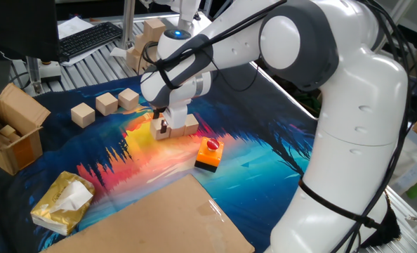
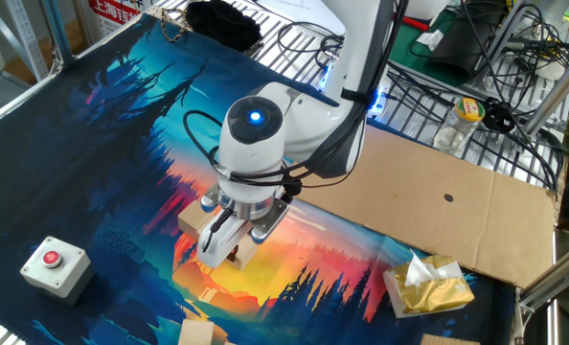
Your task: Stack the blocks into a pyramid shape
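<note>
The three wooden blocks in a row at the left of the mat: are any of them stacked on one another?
No. The three blocks sit side by side on the mat, each resting directly on it, none on top of another.

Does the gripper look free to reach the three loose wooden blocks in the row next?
Probably yes. The three blocks sit uncovered on the mat with nothing over them; the gripper, low at the blocks being stacked, would only need to let go of its block, lift and move across.
</note>
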